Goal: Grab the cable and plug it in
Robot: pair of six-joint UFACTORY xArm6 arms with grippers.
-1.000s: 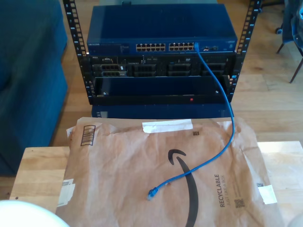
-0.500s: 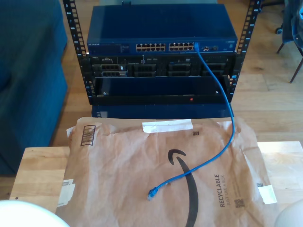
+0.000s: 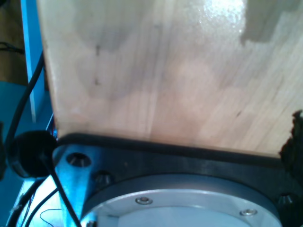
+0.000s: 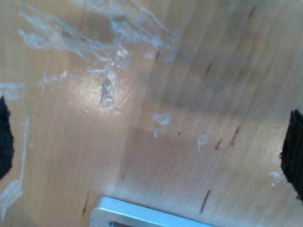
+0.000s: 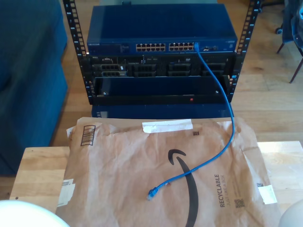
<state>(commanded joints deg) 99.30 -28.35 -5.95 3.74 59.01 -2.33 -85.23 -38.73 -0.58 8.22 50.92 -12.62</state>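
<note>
Blue cable [image 5: 215, 150], loose plug toward exterior view's lower left.

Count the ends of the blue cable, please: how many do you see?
2. One plug end of the cable lies loose on the brown paper mailer; the other end sits in the blue switch.

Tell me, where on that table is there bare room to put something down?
Bare wood table shows at the exterior view's left, beside the brown paper mailer, and a narrower strip at its right. The mailer's left half is free too. Its middle and right carry the blue ethernet cable and its loose plug.
</note>
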